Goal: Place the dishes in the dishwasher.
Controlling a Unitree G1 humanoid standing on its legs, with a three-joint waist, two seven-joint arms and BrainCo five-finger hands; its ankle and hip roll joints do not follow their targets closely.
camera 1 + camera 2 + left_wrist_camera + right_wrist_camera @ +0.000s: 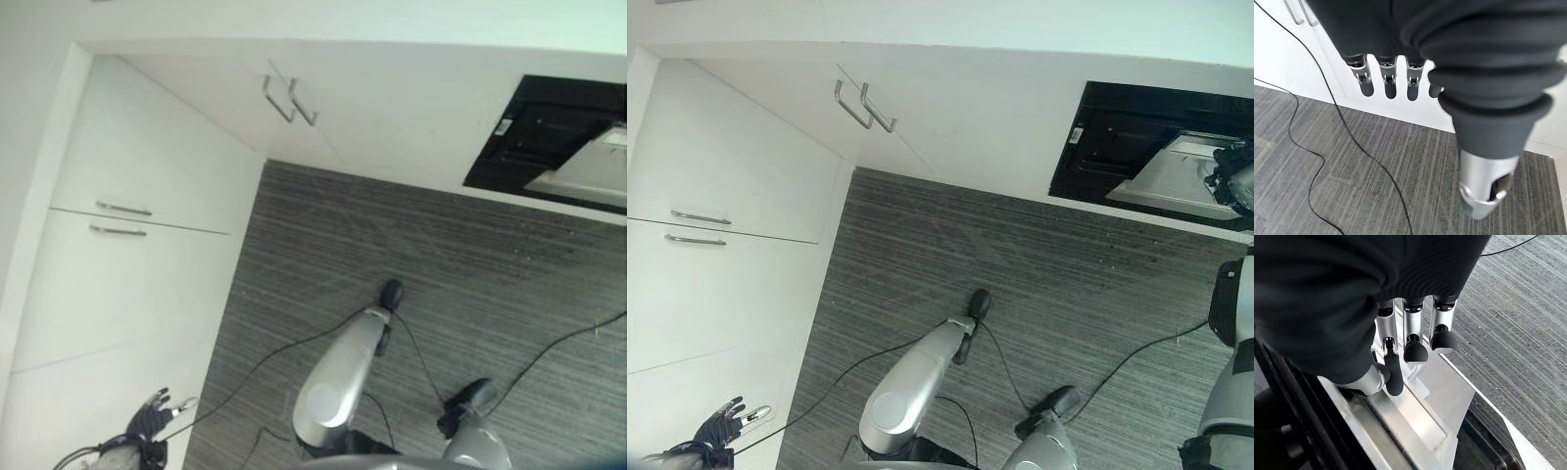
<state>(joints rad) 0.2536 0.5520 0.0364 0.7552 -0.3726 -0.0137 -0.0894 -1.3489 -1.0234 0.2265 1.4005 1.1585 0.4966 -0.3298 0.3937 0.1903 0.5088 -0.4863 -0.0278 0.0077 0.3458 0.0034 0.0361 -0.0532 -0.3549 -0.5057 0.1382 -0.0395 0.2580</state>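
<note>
My right hand hangs over the open dishwasher door, fingers loosely curved, holding nothing; whether the tips touch the metal inner panel below them I cannot tell. My left hand hangs relaxed and empty, the white cabinets just beyond its fingertips.

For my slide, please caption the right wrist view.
Right hand, fingers relaxed, above the open dishwasher door.
</note>
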